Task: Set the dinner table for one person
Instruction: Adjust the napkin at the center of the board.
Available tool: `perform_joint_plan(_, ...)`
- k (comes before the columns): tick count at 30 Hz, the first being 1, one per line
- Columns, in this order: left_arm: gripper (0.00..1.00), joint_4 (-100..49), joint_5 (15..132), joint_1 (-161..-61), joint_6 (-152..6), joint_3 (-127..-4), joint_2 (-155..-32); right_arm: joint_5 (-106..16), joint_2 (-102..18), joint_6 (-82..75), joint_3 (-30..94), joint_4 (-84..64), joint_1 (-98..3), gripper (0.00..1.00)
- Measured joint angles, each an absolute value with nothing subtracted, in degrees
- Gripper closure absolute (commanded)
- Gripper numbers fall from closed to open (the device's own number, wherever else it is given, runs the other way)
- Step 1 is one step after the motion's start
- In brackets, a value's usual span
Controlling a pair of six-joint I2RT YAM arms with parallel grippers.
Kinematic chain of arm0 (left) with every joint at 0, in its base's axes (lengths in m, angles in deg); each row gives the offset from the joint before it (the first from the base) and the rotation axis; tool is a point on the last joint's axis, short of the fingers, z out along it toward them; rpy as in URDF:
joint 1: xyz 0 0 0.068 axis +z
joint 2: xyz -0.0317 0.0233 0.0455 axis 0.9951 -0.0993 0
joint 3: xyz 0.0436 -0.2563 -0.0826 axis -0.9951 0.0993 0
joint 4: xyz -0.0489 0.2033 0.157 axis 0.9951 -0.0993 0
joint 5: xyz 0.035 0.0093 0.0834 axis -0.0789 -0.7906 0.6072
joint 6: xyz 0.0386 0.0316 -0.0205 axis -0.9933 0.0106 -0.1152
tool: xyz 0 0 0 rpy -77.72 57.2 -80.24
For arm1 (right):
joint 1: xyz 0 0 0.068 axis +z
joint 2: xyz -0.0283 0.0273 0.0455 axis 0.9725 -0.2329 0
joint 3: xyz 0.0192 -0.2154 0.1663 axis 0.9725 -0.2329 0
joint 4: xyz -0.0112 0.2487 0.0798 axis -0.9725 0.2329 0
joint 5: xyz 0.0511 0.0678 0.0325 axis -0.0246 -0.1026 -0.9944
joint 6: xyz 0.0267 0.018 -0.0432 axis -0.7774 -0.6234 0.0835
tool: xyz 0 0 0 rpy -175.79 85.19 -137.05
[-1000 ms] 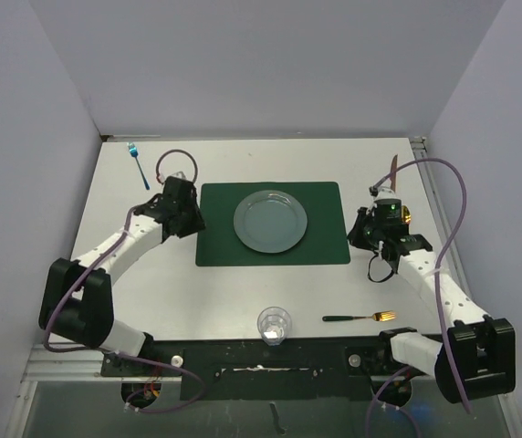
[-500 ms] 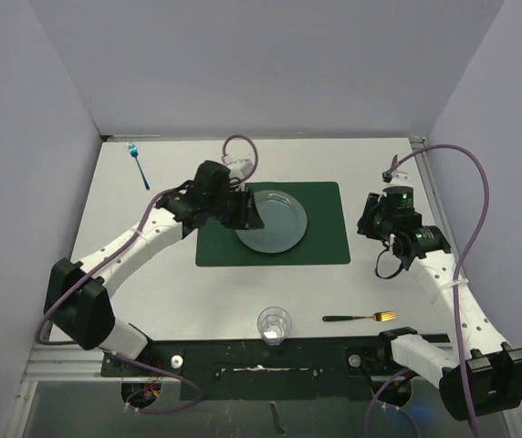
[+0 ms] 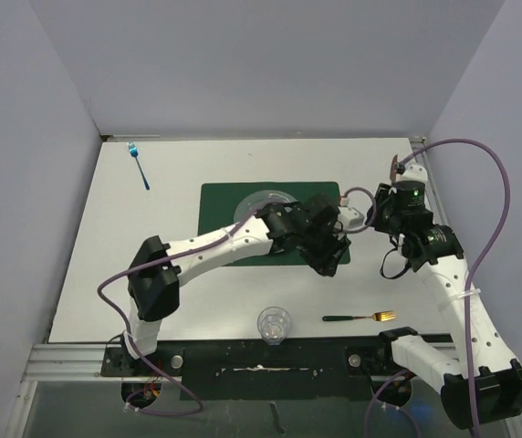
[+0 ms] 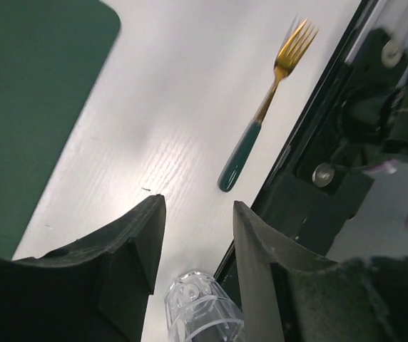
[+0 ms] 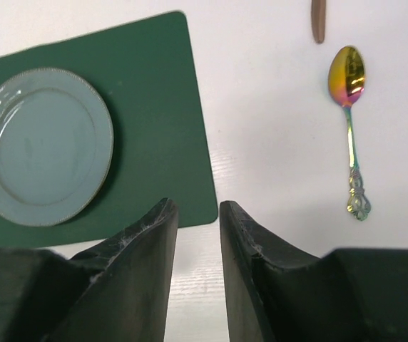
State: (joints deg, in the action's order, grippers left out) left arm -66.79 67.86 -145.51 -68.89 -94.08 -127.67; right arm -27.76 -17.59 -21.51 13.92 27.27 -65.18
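Top external view: the large white rectangular bench (image 3: 106,246) carries a dark green placemat (image 3: 215,201) at its centre. A pale grey round plate (image 3: 254,197) sits on the placemat, mostly covered by the left arm reaching across toward the near right. The left pincer (image 3: 331,257) hangs past the placemat's near right corner, between it and the gold fork with dark green handle (image 3: 361,318). The fork and the clear glass tumbler (image 3: 276,324) lie close to the near rail, with little room beyond them. A blue spoon (image 3: 139,162) lies far left, well apart.

Left wrist view: the pincer is released, nothing between its jaws. The fork lies ahead beside the black edge rail and is judged the likely next pick. Approach from the open bench side is advised.

Right wrist view: the right pincer (image 5: 193,214) is released and empty, near the placemat's right edge. An iridescent metal spoon (image 5: 350,107) lies on open bench to its right.
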Motion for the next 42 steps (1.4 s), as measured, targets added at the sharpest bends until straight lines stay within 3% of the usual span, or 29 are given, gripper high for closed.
perform_joint_plan(9,0.59,-73.3,71.3,-152.2,-72.8,-95.2,-135.5,-20.6,-20.0,-20.6,26.3,28.6,-65.2,0.68)
perform_joint_plan(19,0.59,-69.6,72.4,-156.2,-73.5,-95.9,-136.5,-14.8,-20.0,-19.1,30.4,29.2,-65.2,0.68)
perform_joint_plan(42,0.59,-51.5,67.9,-158.8,-82.3,-95.1,-145.3,-16.2,-15.9,-18.5,27.9,30.3,-65.2,0.67)
